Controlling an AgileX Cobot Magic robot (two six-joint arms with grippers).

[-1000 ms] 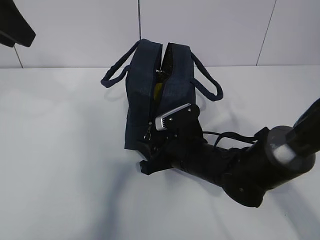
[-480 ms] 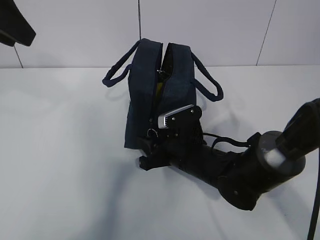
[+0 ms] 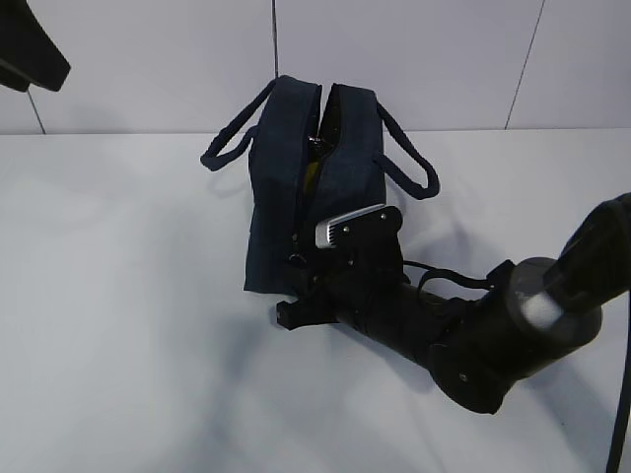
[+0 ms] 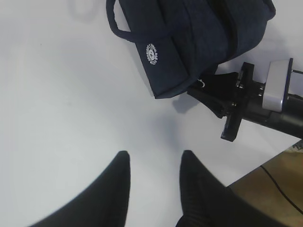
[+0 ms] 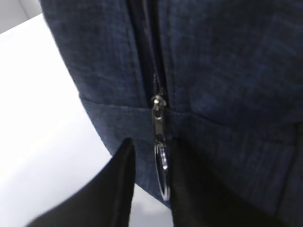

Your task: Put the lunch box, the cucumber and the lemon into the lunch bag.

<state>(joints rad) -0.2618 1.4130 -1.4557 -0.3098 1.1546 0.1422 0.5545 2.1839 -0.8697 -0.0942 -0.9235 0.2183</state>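
The navy lunch bag [image 3: 286, 177] stands on the white table with its top zipper gaping, and a yellow sliver [image 3: 311, 175] shows inside. Lunch box, cucumber and lemon are not identifiable. At the bag's near end, my right gripper [image 3: 296, 286] has its fingers on either side of the metal ring pull [image 5: 162, 172], which hangs from the zipper slider [image 5: 158, 113]. The ring lies against the right finger, with a gap to the left finger [image 5: 124, 161]. My left gripper [image 4: 155, 156] hovers open over bare table, away from the bag [image 4: 189, 42].
The bag's two loop handles [image 3: 406, 163] hang out to both sides. The table edge [image 4: 265, 170] runs at the lower right of the left wrist view. The left arm [image 3: 30, 44] sits high at the far left.
The right gripper's jaws have narrowed around the ring pull and the arm has edged slightly toward the bag's end. The left gripper has not moved.
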